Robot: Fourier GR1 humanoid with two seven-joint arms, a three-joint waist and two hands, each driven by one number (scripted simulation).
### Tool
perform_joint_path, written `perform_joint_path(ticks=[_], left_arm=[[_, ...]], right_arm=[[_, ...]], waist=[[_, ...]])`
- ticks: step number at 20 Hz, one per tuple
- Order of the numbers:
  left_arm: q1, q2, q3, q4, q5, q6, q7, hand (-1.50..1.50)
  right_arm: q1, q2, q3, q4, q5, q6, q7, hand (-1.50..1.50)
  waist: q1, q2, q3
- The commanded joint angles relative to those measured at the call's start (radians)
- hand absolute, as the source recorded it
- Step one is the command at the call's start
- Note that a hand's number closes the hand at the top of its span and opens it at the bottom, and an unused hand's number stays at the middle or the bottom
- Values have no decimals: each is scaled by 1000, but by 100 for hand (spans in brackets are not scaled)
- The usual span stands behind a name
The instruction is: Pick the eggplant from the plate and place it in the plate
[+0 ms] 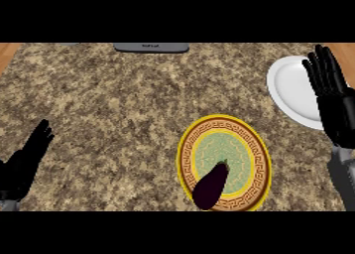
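A dark purple eggplant (211, 186) lies on the near part of a yellow plate with an orange patterned ring (232, 129), its lower end reaching over the plate's front rim. A plain white plate (290, 87) sits at the right edge of the counter. My right hand (340, 109) is open with straight fingers pointing away, hovering over the white plate's right side, well up and right of the eggplant. At the lower left, my left hand (23, 163) rests open with fingers up, far from both plates.
The speckled brown stone counter (114, 99) fills the view. A grey flat appliance edge (151, 47) shows at the back centre. Wooden strips (1, 54) border the counter at both top corners.
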State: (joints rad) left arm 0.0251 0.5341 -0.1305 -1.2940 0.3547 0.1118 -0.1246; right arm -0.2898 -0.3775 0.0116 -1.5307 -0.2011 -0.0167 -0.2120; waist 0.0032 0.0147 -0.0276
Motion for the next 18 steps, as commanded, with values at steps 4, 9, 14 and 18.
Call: perform_joint_path(ticks=[4,9,14,18], left_arm=[[-125,9,-31,-133,-47,-27,-69,0],[-214,17,-106,-226,-78,-107,-79,0],[-258,-4,-136,-259,-106,-77,-8,0],[-234,-22,-136,-286,-124,-52,-3,0]], right_arm=[[205,261,14,236,-333,63,230,-150],[256,155,161,465,-224,139,487,-150],[106,29,216,466,-83,129,581,-150],[25,67,235,427,-107,106,745,-150]], waist=[[-24,16,46],[22,6,31],[27,-8,28],[18,-14,27]])
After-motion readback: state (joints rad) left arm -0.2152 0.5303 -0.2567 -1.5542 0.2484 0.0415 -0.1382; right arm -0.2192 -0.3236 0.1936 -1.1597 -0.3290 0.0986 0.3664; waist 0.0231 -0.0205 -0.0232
